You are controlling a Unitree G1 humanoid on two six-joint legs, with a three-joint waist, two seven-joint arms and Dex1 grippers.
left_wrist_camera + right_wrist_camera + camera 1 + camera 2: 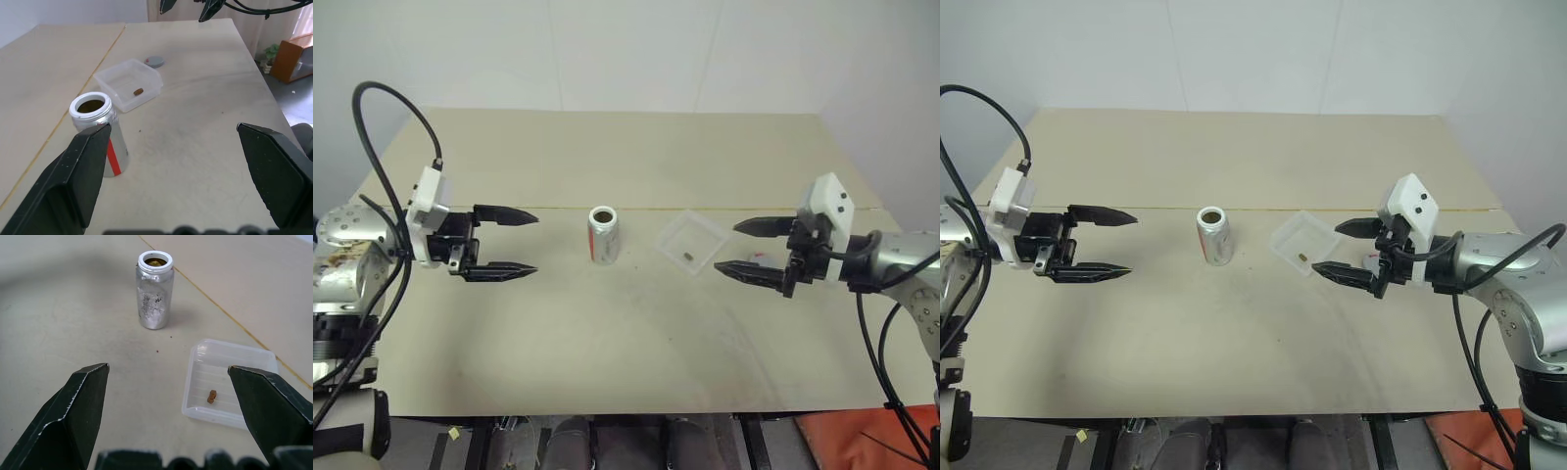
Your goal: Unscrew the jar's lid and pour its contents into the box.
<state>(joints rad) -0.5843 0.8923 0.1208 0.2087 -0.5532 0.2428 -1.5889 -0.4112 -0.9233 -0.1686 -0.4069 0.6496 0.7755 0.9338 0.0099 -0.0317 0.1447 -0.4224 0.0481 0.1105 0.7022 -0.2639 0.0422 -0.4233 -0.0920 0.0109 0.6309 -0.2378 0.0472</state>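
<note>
Hovering both arms above the table, I see the left pincer and right pincer released, holding nothing. The jar stands upright and uncapped between them; its contents lie in the box, nearer my right, the lid just beyond.

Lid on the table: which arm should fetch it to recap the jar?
Probably the right. The lid lies just past the box, under the open right claw; the left claw, also open, hangs left of the jar.
</note>
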